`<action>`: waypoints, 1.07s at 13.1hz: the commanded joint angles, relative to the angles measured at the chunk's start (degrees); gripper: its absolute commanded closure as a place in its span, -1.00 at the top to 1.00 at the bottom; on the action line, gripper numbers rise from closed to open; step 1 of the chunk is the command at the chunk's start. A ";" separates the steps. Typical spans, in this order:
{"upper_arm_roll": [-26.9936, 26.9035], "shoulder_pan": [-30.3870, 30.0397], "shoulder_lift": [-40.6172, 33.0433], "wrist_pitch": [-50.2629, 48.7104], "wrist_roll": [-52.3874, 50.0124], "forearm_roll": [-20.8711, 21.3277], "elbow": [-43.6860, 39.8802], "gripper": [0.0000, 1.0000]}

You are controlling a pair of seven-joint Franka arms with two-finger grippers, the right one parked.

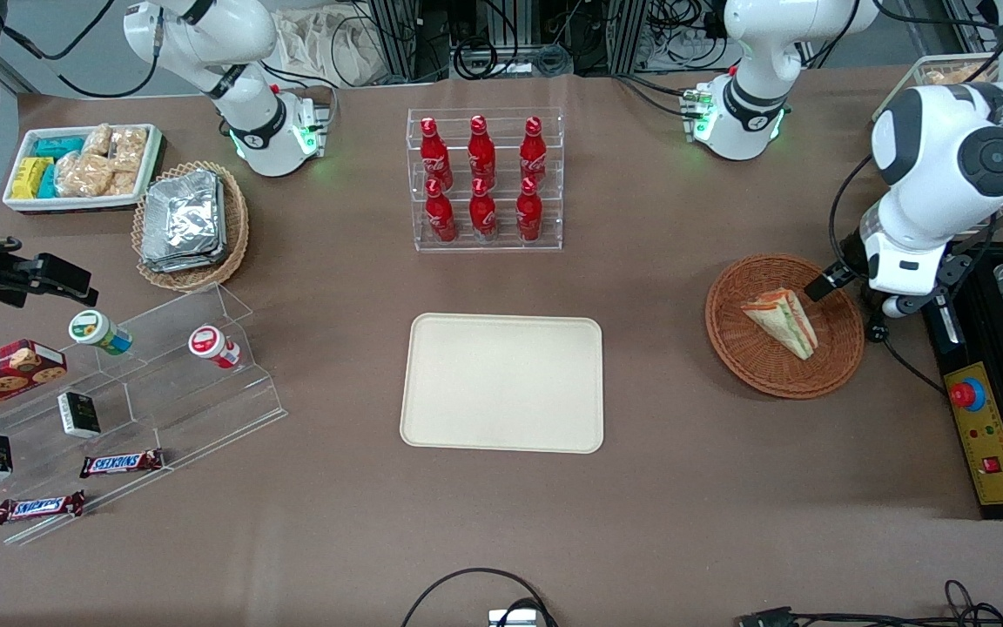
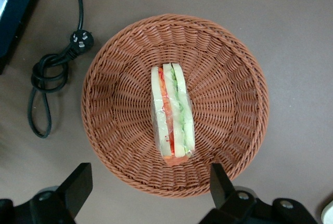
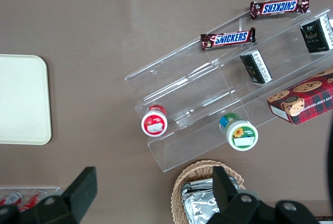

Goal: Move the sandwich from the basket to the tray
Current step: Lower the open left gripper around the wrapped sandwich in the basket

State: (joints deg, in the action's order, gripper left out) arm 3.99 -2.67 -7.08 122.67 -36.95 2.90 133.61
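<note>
The sandwich [image 1: 782, 320] lies in the basket [image 1: 750, 364], a round reddish-brown wicker one that serves here as the landmark for everything else. The wedge rests on the woven floor near the basket's middle, and its red, orange and green filling edge [image 2: 173, 110] faces up toward the wrist camera. The gripper [image 1: 824, 286] hangs above the basket, over the part of its rim that is farther from the front camera, and touches neither the weave nor the sandwich. Its jaws stand wide apart with nothing between them; in the wrist view the two black fingers [image 2: 79, 185] flank the basket's rim, one at each side of the sandwich's end.

The tray [image 1: 502, 381], flat and cream-beige, lies well apart from the basket toward the parked arm's end of the table, at about the same nearness to the front camera, and nothing rests on it. A clear rack of red bottles [image 1: 484, 178] stands farther from the front camera than the basket, again toward the parked arm's end. A coiled black cable with a plug [image 2: 51, 69] lies on the brown table [image 1: 658, 488] just beside the basket, toward the working arm's end, without touching its rim
</note>
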 commanded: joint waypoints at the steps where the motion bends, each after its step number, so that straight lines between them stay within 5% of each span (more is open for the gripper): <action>1: 0.22 -0.06 -1.36 5.36 -2.60 0.70 4.54 1.00; 14: 0.31 0.47 6.20 21.64 -6.55 0.53 10.26 1.00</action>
State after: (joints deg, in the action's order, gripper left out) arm 4.15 -2.53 -1.31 142.02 -41.55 2.90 142.94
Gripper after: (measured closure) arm 0.000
